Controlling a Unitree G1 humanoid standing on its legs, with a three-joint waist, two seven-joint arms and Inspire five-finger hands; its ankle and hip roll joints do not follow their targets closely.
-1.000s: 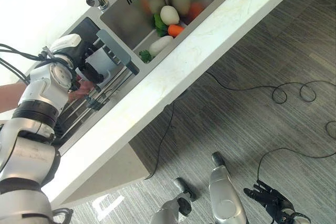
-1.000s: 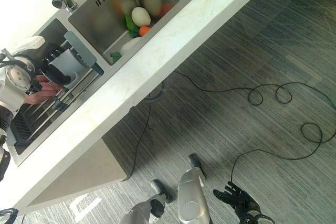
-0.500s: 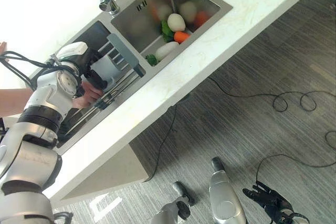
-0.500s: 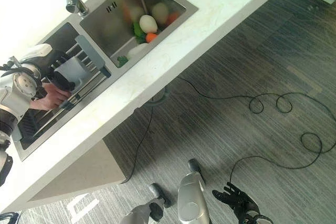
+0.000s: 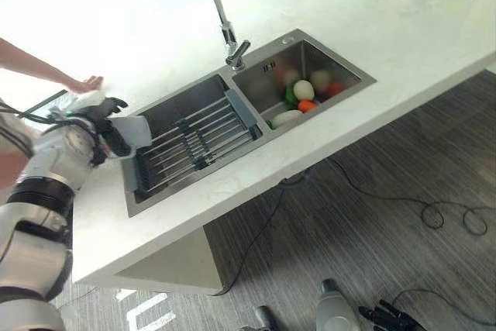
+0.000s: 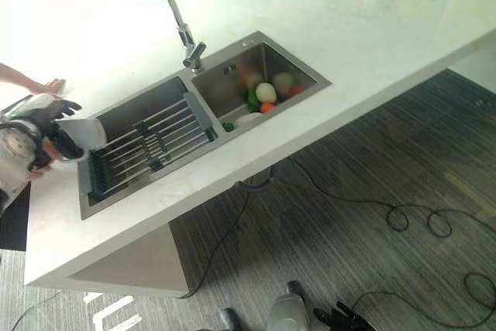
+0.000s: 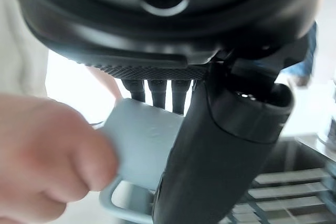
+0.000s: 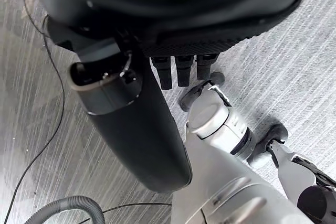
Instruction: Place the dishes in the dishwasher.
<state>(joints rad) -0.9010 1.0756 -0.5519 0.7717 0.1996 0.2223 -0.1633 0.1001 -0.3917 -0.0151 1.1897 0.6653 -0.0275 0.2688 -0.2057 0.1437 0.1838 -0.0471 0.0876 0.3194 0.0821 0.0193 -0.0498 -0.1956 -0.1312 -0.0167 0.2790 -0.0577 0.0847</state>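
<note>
White bench [image 5: 325, 153], double sink [image 5: 194, 106], rack [image 5: 194, 141] inside. Left hand [image 5: 108, 125] at the bench's left end, fingers open beside grey cup [image 7: 144, 140]; wrist view adds a person's hand [image 7: 47, 156] touching it. Right hand [image 6: 345, 317] low over floor, fingers straight.

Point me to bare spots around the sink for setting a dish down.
Free: white stone counter behind and right of the steel double sink. Crowded: right basin holds vegetables; dark slatted rack spans left basin, where the left hand is open beside a pale grey cup.

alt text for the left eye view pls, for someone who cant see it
The robot's left hand is open by a pale mug at the left end of a double sink, beside a dish rack. Vegetables lie in the right basin; a person's hand reaches in behind.
</note>
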